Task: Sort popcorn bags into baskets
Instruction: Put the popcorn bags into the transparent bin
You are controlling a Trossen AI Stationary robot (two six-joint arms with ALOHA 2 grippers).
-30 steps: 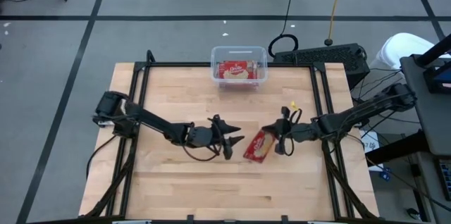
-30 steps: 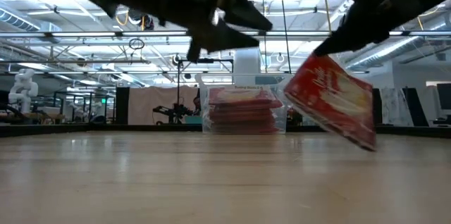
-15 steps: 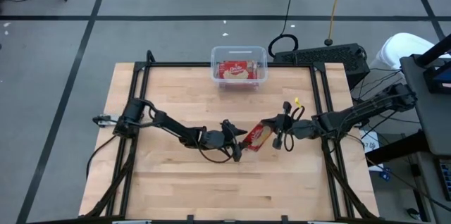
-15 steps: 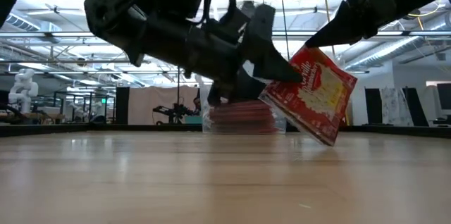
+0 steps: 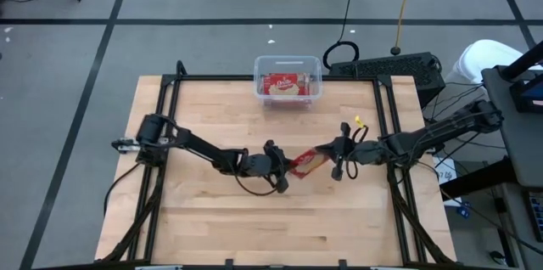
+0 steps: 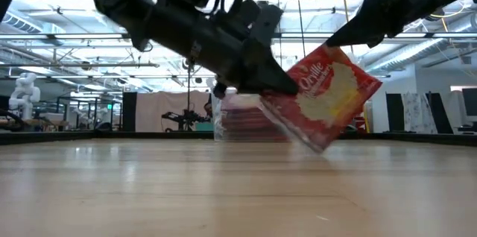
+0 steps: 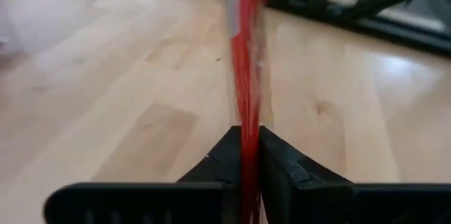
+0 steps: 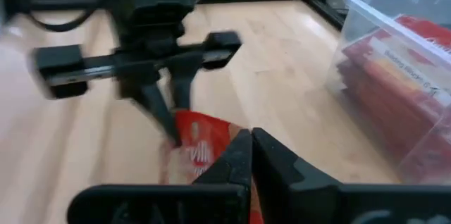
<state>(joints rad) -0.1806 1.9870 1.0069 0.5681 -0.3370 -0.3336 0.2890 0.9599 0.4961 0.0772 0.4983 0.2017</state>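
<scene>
We see the left tool [image 5: 287, 168] pinching the left edge of a popcorn bag [image 5: 305, 164] held above the middle of the surface [image 5: 212, 227]. The right tool [image 5: 327, 154] grips the same bag's right edge (both clamp it, tilted, in mid-air). At the far edge stands the clear basket [image 5: 288, 82] holding stacked bags [image 5: 287, 85]
</scene>
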